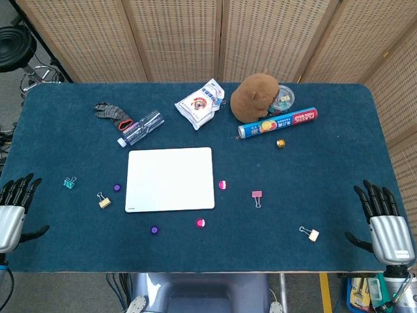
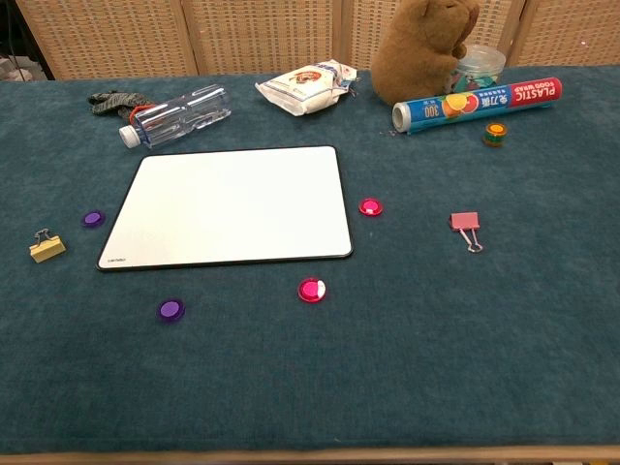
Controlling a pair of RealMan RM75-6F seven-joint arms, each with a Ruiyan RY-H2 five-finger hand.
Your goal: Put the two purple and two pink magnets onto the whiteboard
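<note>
Between the two hands, well apart from both, lies the whiteboard with nothing on it. Two purple magnets, one just left of the board and one below it, and two pink magnets, and, lie on the table. Left hand and right hand rest at the table's near corners, fingers spread, holding nothing. Four binder clips lie scattered; a bottle, snack bag, plush toy and wrap box sit beyond.
</note>
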